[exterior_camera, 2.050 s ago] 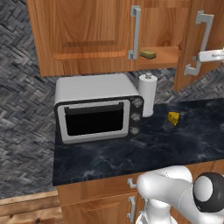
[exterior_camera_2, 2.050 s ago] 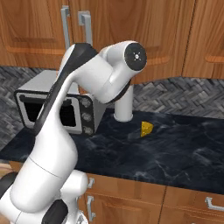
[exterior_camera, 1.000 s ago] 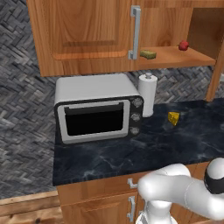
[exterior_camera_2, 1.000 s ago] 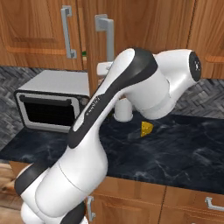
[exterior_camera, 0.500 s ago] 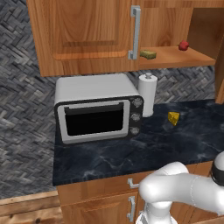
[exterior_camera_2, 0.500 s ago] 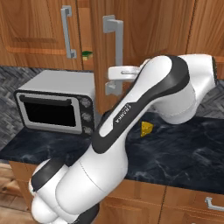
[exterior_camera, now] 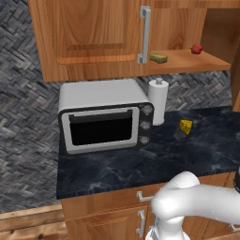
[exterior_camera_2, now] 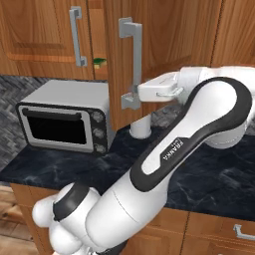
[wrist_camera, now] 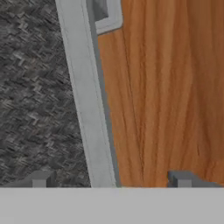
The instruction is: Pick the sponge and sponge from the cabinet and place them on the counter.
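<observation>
- Cabinet (exterior_camera: 93,37) is hanging above the microwave (exterior_camera: 103,115); its right door (exterior_camera_2: 164,45) is standing swung open, baring the wooden inner shelf (exterior_camera: 187,63).
- Counter (exterior_camera: 187,154) is stretching dark and marbled under the microwave, carrying a paper towel roll (exterior_camera: 158,101) just beside the microwave and a cheese wedge (exterior_camera: 186,126) near the roll.
- Gripper (exterior_camera_2: 130,98) is reaching level toward the lower end of the open door's silver bar handle (exterior_camera_2: 130,60); in the hand view its fingertips (wrist_camera: 41,178) are standing wide apart, released, straddling the handle (wrist_camera: 85,100) with nothing clamped.
- Sponge (exterior_camera: 159,58), the one with the dark green top, is lying on the shelf above the paper towel roll, well apart from the gripper; the right base view is showing it (exterior_camera_2: 99,63) between the doors.
- Red fruit (exterior_camera: 197,48) is sitting further right on the same shelf.
</observation>
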Controlling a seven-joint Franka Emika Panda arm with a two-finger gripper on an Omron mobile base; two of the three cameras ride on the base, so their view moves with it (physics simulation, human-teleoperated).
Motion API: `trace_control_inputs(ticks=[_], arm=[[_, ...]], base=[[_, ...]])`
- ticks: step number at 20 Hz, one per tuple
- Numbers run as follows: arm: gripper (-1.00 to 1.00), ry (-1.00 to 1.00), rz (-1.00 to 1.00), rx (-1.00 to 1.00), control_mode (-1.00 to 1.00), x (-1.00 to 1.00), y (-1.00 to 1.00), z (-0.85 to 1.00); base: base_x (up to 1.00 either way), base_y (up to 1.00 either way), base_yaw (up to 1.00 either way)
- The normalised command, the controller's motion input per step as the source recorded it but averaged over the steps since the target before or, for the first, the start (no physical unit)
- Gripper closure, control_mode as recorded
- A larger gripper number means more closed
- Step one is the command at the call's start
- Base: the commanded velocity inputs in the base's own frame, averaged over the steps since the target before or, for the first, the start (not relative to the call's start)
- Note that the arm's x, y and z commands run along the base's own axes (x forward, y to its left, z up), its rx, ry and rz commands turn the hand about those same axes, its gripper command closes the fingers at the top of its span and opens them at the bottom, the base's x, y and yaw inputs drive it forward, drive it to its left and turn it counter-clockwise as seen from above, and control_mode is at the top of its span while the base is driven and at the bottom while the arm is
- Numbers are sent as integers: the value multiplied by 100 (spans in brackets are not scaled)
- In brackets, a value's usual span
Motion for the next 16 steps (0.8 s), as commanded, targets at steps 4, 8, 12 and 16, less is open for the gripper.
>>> trace_control_inputs(ticks=[4,8,12,16], arm=[[-100,-27,6,0,-100,-49,-36,25],[-100,-24,2,0,-100,-77,-28,17],[-100,-28,0,0,-100,-89,-1,9],[-100,-16,0,-1,-100,-65,37,1]], base=[[0,0,0],[0,0,0],[0,0,0],[0,0,0]])
